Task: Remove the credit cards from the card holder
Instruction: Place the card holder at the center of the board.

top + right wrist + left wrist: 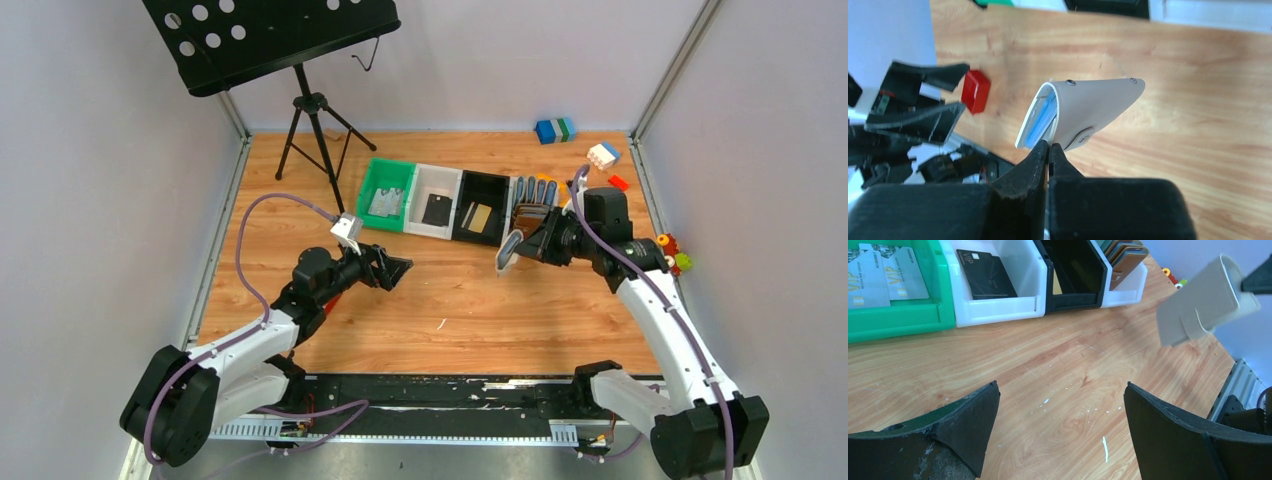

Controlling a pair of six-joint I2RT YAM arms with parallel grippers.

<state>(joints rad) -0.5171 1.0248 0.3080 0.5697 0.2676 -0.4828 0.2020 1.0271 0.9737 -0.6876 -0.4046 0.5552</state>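
Bins (432,232) line the upper centre; a music stand (270,40) fills the upper left. At centre right the right gripper (525,245), jaws closed, pinches the card holder (507,253) by one edge, raised above the table (450,300). The left gripper (400,268), spread wide and empty, sits well apart to its left.
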